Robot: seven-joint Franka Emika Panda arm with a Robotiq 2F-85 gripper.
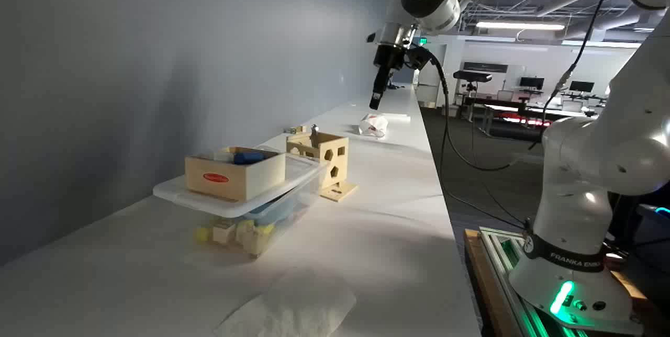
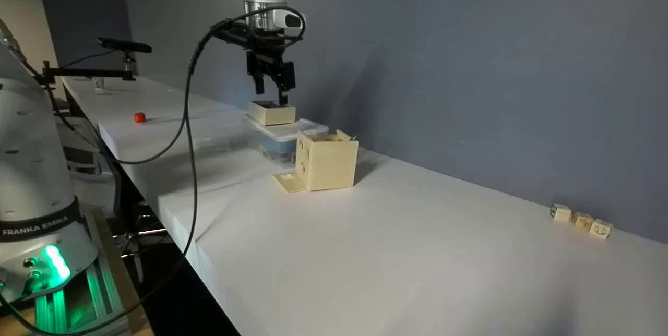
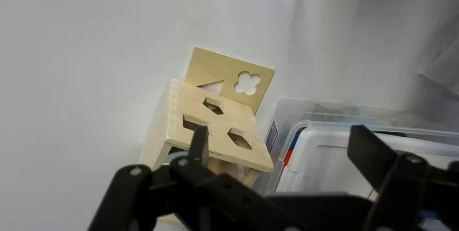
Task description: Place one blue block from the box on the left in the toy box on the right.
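The small open wooden box (image 1: pixel 215 180) holds a blue block (image 1: pixel 248 157) and paler pieces. It stands on the lid of a clear plastic bin (image 2: pixel 282 143). Blue also shows inside the box in an exterior view (image 2: pixel 275 105). The wooden toy box (image 1: pixel 339 156) with shaped holes stands beside the bin, an open holed flap lying at its foot. It also shows in the wrist view (image 3: pixel 215 119). My gripper (image 2: pixel 271 95) is open and empty, raised above the table. In the wrist view the gripper (image 3: pixel 281 143) spans the toy box and the bin lid; its own parts hide most of the small box.
A crumpled white package (image 1: pixel 373 125) and a white cloth (image 1: pixel 298 305) lie on the table. Three small wooden cubes (image 2: pixel 582 220) sit by the wall (image 2: pixel 469 91). A red object (image 2: pixel 139 117) is at the far end. The arm's cable (image 2: pixel 193 169) hangs down.
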